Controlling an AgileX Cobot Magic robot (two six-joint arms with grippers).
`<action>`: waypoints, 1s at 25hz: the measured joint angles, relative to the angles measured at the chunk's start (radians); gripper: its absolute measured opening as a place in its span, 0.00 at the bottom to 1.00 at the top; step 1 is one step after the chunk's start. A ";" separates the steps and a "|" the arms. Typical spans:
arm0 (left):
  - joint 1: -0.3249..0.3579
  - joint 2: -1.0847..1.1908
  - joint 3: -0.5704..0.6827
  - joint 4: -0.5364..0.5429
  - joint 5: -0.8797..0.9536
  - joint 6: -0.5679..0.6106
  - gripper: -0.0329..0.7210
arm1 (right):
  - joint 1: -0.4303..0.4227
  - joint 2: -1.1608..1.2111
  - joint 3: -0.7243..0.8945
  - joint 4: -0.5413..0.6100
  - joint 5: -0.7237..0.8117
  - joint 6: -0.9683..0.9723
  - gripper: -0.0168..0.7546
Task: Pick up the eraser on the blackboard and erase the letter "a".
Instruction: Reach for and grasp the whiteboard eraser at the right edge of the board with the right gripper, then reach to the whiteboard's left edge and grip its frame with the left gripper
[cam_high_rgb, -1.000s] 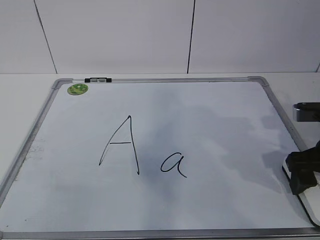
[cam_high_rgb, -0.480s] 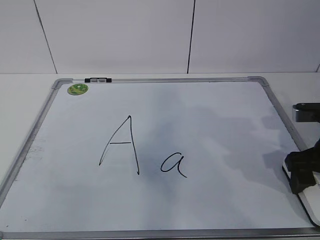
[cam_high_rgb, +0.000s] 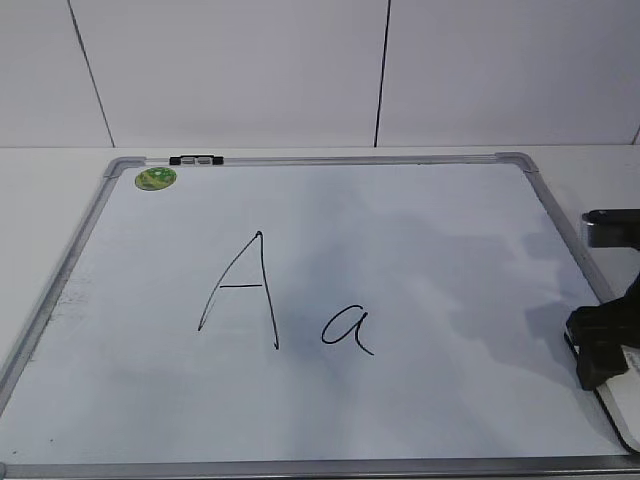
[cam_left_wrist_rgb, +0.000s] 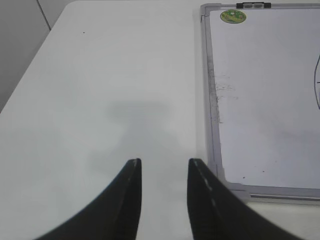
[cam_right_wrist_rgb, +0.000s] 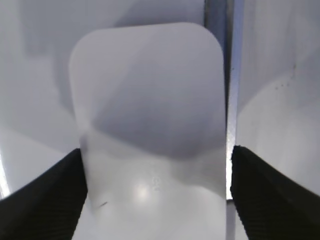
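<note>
The right end effector (cam_right_wrist_rgb: 156, 190) straddles the eraser (cam_right_wrist_rgb: 150, 115), its two black fingers (cam_right_wrist_rgb: 45, 195) pressed against the long sides of the white block, so it looks closed on it, though whether the grip is firm I cannot tell; in the exterior view the right end effector (cam_high_rgb: 603, 350) sits at the blackboard's (cam_high_rgb: 330, 160) right edge, just inside the silver frame, and over the last second it has crept slightly lower and settled, which suggests the grasp is being completed rather than the lift begun; the eraser therefore still lies on the blackboard's right margin; the letter "a" (cam_high_rgb: 348, 329) is untouched near the blackboard's centre, just right of the capital A (cam_high_rgb: 240, 292); the green magnet (cam_high_rgb: 155, 178) sits in the blackboard's far left corner; the left end effector (cam_left_wrist_rgb: 164, 200) hangs narrowly parted and empty over the tabletop (cam_left_wrist_rgb: 100, 90), left of the blackboard.
</note>
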 joint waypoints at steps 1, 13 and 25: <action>0.000 0.000 0.000 0.000 0.000 0.000 0.35 | 0.000 0.007 0.000 0.000 0.000 0.000 0.90; 0.000 0.000 0.000 0.000 0.000 0.000 0.35 | 0.000 0.018 0.000 0.000 -0.023 0.002 0.84; 0.000 0.000 0.000 0.000 0.000 0.000 0.35 | 0.000 0.018 0.000 0.000 -0.026 0.002 0.72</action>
